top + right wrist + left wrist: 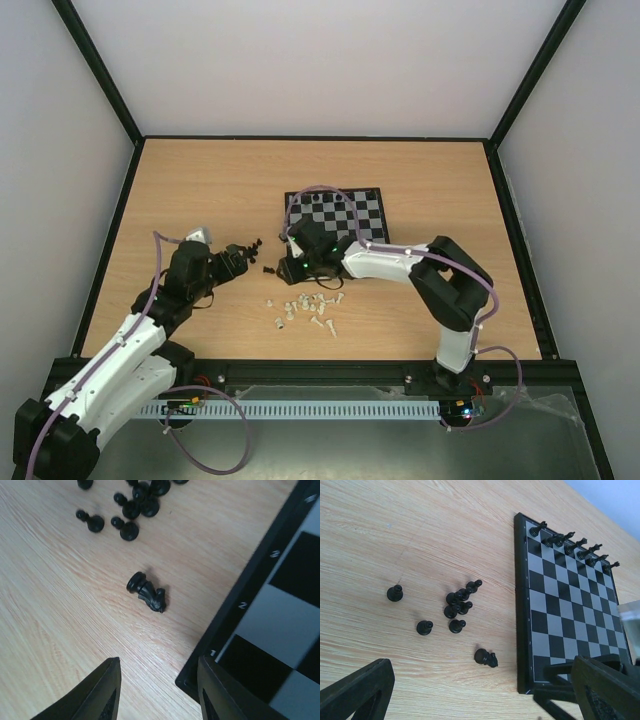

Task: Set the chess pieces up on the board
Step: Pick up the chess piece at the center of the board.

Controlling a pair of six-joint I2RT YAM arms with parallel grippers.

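The board (335, 213) lies flat at the table's middle, with several black chess pieces (575, 545) standing along its far row. A black knight (147, 593) lies on its side on the wood just off the board's near-left corner (240, 615). Beyond it is a cluster of black pawns (457, 605). Loose white pieces (305, 308) are scattered nearer the arms. My right gripper (157, 680) hovers open over bare wood by that corner, just short of the knight, with nothing between its fingers. My left gripper (480, 700) is wide open and empty, left of the pawns.
The table has a raised black edge (120, 220) on the left and right, and white walls stand beyond it. One black pawn (394, 593) stands apart to the left of the cluster. The right arm (440, 280) reaches across the table's near right part.
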